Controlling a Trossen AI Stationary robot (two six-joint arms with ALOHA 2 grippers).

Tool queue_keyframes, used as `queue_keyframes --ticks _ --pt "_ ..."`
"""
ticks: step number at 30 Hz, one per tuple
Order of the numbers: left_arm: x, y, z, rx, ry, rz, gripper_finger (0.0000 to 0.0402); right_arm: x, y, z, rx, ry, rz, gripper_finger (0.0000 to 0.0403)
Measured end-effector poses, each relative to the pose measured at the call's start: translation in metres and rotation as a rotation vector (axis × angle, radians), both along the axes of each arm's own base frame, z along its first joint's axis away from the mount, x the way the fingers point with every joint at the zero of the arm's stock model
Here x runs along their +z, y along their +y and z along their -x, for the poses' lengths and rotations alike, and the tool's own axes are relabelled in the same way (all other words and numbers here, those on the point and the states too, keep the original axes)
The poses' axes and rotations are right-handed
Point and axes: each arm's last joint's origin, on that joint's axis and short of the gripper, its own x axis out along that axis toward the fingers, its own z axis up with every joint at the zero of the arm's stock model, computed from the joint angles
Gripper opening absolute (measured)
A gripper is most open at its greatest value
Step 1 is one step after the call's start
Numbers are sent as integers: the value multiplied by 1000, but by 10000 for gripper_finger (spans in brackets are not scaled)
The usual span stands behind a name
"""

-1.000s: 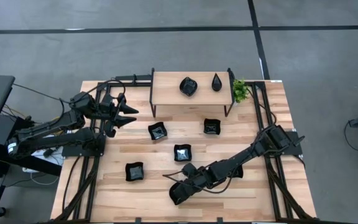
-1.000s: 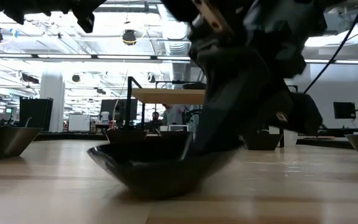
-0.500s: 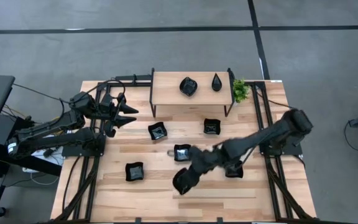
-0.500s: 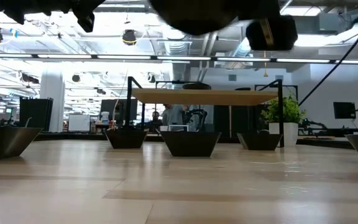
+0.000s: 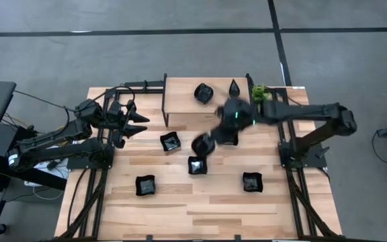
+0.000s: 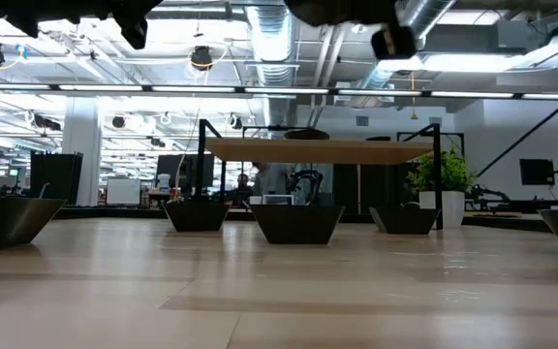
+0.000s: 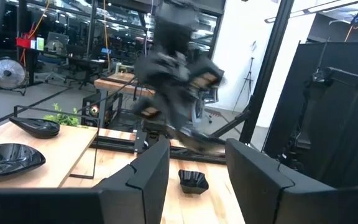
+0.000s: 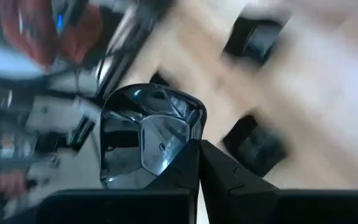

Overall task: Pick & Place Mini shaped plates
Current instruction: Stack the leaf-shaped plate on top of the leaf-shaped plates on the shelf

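Observation:
My right gripper [image 5: 211, 139] hovers over the table's middle, just in front of the small shelf [image 5: 180, 101], shut on a glossy black rounded-square mini plate [image 5: 201, 145] [image 8: 146, 134]. Other square plates rest by their bases on the table [image 5: 170, 142], [image 5: 197, 165], [image 5: 145, 185], [image 5: 252, 181]. Two more sit on the shelf: one [image 5: 203, 93] and a teardrop one [image 5: 234, 87]. My left gripper [image 5: 138, 124] [image 7: 197, 149] waits open at the table's left, holding nothing. My right gripper pinches the plate's rim [image 8: 188, 140] between its two fingers, at one side of the plate. The fingers [image 8: 185, 165] slant downward from the table's right side. The plate is lifted clear of the table and juts out beyond the fingertips, tilted, its hollow facing the wrist camera.
A small green plant [image 5: 259, 95] stands at the shelf's right end. Another plate [image 5: 230, 139] lies partly hidden under my right arm. Black frame rails run along both table sides. Bare wood stretches along the table's near edge [image 5: 200, 215].
My right gripper has lifted the plate off the table near the front edge. It has swung up and toward the far edge, to just before the shelf. The plate has gone from resting on the wood to hanging clear, tilted.

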Motion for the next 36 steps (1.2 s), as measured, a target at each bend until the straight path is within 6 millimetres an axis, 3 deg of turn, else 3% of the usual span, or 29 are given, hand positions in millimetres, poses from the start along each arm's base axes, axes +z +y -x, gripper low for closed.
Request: queue_keyframes --ticks 11,14,20,29,36 --pt "1 0 0 0 -8 -2 159 5 -120 31 -10 -89 40 1" --pt "1 0 -1 0 -10 -1 159 15 -148 34 3 -121 95 1" --pt "0 1 -2 0 -2 2 159 31 -198 36 68 -7 179 1" --pt "-1 1 -3 0 1 1 159 31 -263 6 202 86 294 1" --pt "-1 1 -3 0 1 1 159 -4 -287 -18 312 176 260 8"
